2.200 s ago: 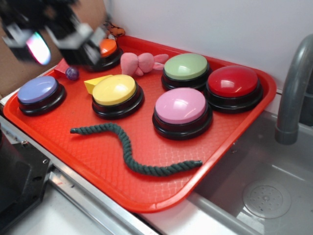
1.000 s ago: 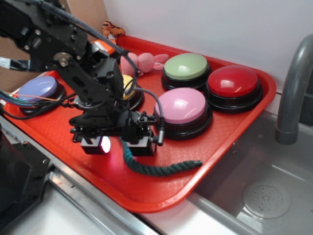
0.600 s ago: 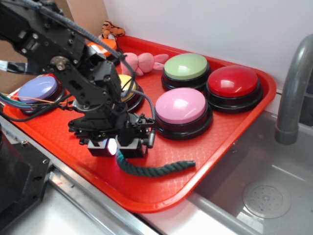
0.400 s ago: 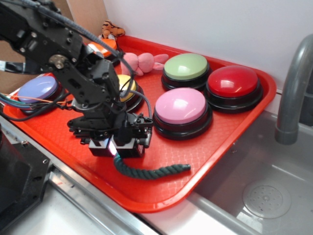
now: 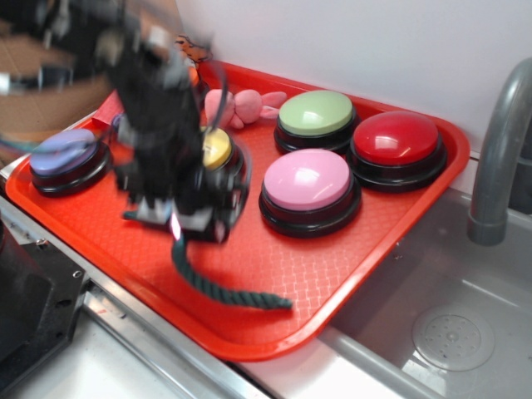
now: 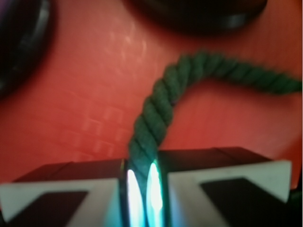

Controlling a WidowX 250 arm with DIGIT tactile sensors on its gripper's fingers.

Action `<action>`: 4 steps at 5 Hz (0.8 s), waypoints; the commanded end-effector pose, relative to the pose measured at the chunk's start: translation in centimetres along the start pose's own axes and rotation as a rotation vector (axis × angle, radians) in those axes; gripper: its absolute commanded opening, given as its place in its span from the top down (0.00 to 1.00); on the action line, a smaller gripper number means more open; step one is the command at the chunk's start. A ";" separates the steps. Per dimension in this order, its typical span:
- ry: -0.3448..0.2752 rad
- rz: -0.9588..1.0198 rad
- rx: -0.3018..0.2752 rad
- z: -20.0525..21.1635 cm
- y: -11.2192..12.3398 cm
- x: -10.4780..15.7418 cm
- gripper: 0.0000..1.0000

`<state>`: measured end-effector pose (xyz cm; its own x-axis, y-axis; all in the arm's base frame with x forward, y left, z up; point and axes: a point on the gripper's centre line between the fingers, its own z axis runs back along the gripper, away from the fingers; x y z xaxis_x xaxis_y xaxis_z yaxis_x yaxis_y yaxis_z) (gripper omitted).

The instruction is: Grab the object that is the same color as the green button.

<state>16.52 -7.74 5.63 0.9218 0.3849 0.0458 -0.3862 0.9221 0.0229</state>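
The dark green twisted rope (image 5: 218, 287) hangs from my gripper (image 5: 184, 229) over the front of the red tray (image 5: 349, 266), its free end trailing on the tray floor. In the wrist view the rope (image 6: 161, 101) runs up and then right from between my fingers (image 6: 78, 189), which are shut on it; the gripper (image 6: 141, 182) pinches it tight. The green button (image 5: 316, 114) stands at the tray's back, well right of the arm. The arm is motion-blurred in the exterior view.
On the tray stand a pink button (image 5: 307, 180), a red button (image 5: 396, 140), a yellow button (image 5: 218, 151) partly behind the arm, and a blue button (image 5: 62, 151). A pink plush toy (image 5: 237, 105) lies at the back. A sink (image 5: 440, 324) and grey faucet (image 5: 499, 150) are right.
The gripper came down and closed on the rope, then shifted left and back. The rope's free end has dragged leftward along the tray.
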 end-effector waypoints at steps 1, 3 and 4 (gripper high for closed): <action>-0.068 -0.241 0.046 10.2 4.3 4.2 1.00; -0.152 -0.326 0.089 13.5 7.2 6.7 1.00; -0.105 -0.358 0.060 13.1 8.0 7.3 1.00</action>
